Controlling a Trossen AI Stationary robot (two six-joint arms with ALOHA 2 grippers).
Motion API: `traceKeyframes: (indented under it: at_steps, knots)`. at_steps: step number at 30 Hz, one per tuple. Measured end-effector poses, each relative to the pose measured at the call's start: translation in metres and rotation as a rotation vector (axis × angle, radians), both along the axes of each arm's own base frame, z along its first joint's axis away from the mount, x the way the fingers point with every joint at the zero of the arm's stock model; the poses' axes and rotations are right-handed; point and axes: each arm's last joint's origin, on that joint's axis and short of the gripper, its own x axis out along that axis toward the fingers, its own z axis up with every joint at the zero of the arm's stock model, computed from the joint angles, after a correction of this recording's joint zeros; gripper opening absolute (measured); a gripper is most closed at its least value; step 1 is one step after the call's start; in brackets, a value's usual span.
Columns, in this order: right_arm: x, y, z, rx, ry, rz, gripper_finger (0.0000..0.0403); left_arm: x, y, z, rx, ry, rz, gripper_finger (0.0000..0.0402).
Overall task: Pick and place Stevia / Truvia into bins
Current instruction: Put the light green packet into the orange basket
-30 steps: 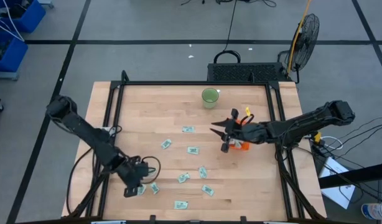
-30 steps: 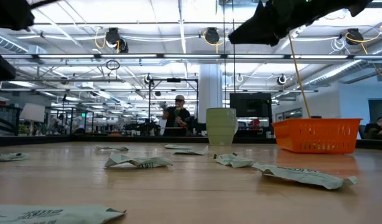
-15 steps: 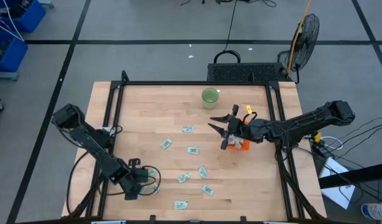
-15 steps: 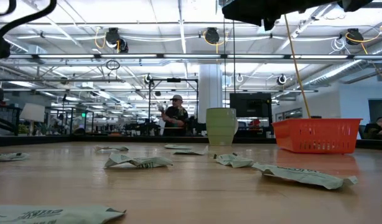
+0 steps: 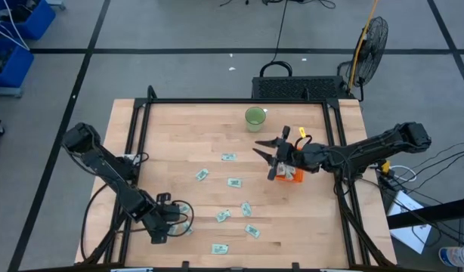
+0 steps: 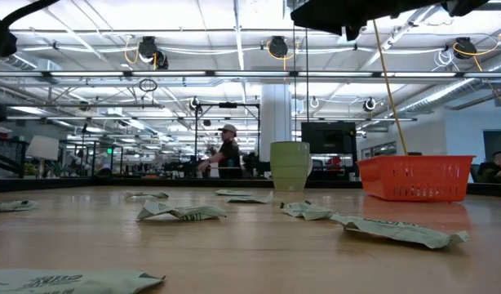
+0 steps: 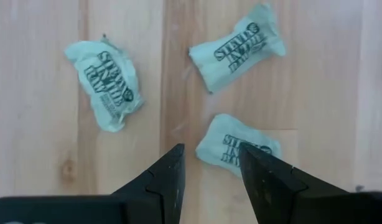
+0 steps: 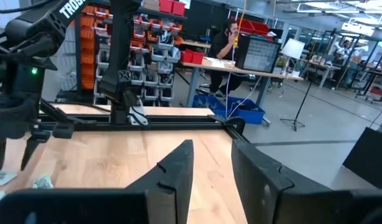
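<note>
Two left gripper (image 7: 211,163) fingers (image 7: 168,177) are above a sachet (image 7: 237,149), unclosed.

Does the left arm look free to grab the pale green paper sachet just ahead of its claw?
Probably yes: the left claw is open right above the pale green paper sachet, which lies flat on the wooden table, with nothing between them.

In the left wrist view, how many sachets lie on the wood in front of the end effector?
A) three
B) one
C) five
A: three pale green sachets lie on the table ahead of the open left end effector, none held.
</note>
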Motion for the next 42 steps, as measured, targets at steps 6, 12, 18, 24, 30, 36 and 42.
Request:
traceKeyframes:
  at_steps: [6, 12, 18, 24, 30, 36, 42]
  knots:
    - [0.000, 0.000, -0.004, 0.034, 0.024, -0.002, 0.0102, 0.001, -0.001, -0.004, 0.026, -0.001, -0.013, 0.0157]
    - [-0.001, 0.000, -0.008, 0.069, 0.057, -0.006, 0.0102, 0.005, -0.005, -0.016, 0.047, 0.009, -0.060, 0.0156]
    - [-0.001, 0.000, -0.010, 0.097, 0.069, -0.010, 0.0102, 0.005, -0.006, -0.019, 0.074, 0.009, -0.099, 0.0105]
    - [0.001, 0.000, -0.013, 0.118, 0.067, -0.012, 0.0102, 0.009, -0.004, -0.017, 0.059, -0.003, -0.124, 0.0014]
    - [0.015, -0.002, -0.030, 0.187, 0.069, -0.039, 0.0102, 0.014, 0.011, 0.004, 0.033, -0.070, -0.076, 0.0019]
    - [0.038, -0.016, -0.051, 0.308, -0.025, -0.091, 0.0102, 0.019, 0.039, 0.039, 0.067, -0.246, -0.009, 0.0013]
    - [0.058, -0.029, -0.070, 0.497, -0.085, 0.131, 0.0102, 0.028, 0.069, 0.060, 0.318, -0.443, 0.013, 0.0016]
